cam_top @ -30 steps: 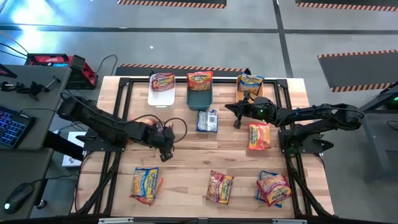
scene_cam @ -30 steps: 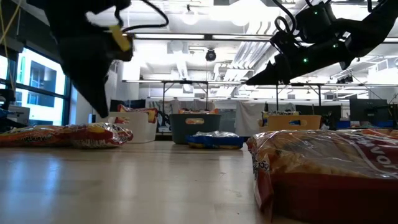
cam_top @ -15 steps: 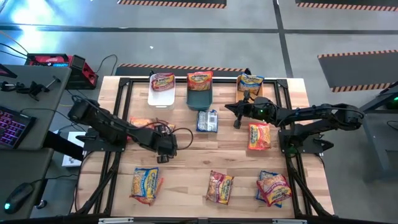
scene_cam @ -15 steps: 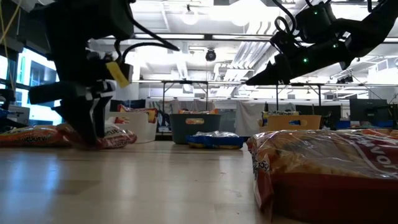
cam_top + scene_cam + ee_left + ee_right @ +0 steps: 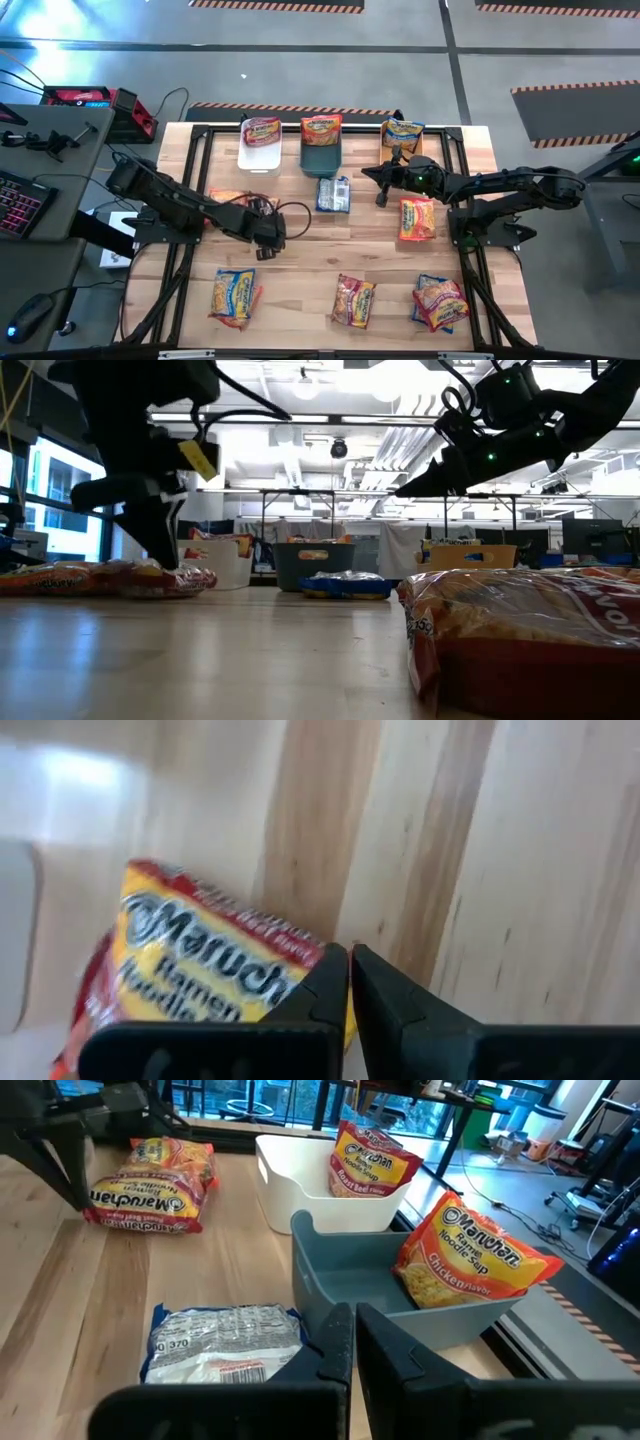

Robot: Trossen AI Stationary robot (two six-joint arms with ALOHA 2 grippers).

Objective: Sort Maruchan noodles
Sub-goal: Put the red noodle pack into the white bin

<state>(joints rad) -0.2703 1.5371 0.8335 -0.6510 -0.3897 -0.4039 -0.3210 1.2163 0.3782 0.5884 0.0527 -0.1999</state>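
Red-and-yellow packet lies on the wooden table, left of the teal bin; the left gripper has just snapped shut beside it, apparently empty. Likely a missed grab. Right gripper hangs closed, empty, near that bin.

My left wrist view's Maruchan packet: blurred, cut off, partly behind my own fingers.

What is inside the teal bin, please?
One orange Maruchan packet leans upright against the teal bin's far end. The rest of its floor looks bare; the near wall hides a strip.
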